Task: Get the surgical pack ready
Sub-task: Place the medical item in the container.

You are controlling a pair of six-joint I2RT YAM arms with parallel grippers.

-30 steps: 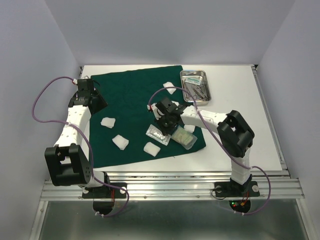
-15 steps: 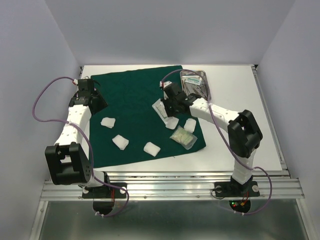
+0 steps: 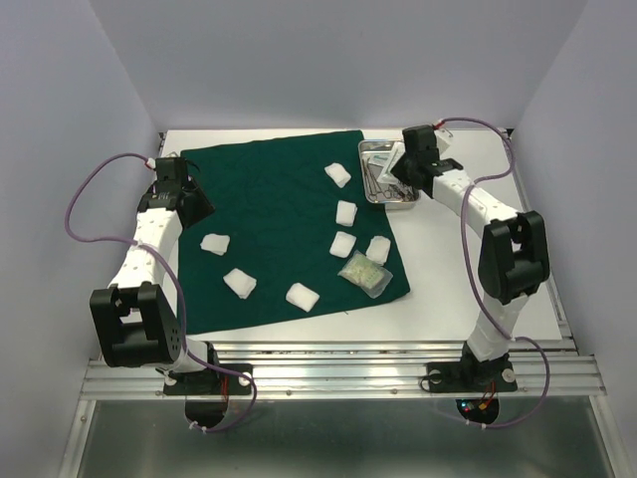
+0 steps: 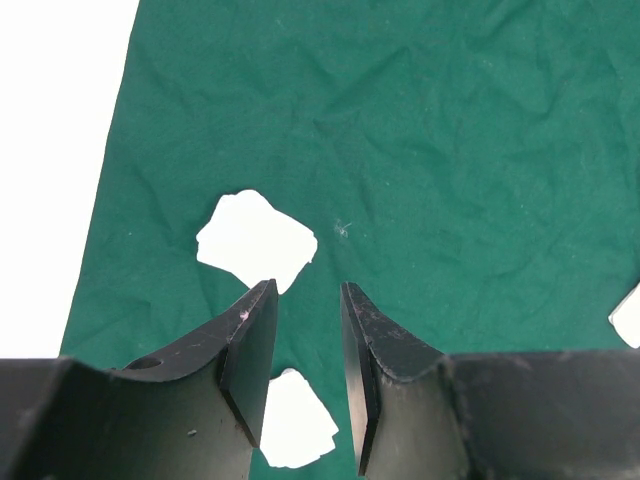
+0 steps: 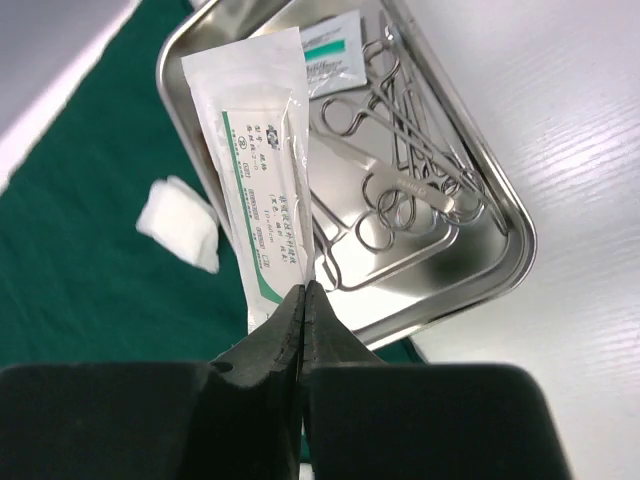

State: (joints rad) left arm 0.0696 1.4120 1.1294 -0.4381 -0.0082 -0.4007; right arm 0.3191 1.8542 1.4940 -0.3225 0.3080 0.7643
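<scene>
Pinching entry: right hand [image 5: 303,295] clenched on the lower end of a sealed packet [image 5: 262,160], held upright over the steel tray [image 5: 480,250], judged ready for dropping in; tray sits on the bench [image 3: 438,299] at the far right corner of the drape [image 3: 269,199]; forceps [image 5: 400,190] and a second packet [image 5: 335,45] crowd its floor; left hand [image 4: 305,300] part-open, grasping nothing, hovering above gauze pads [image 4: 257,240] scattered on the drape.

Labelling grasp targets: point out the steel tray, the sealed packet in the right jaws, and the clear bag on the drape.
steel tray [image 5: 465,293]: right wrist view, on its near rim.
sealed packet [image 5: 262,160]: right wrist view, middle of its printed face.
clear bag [image 3: 363,272]: top external view, centre of the bag.
</scene>
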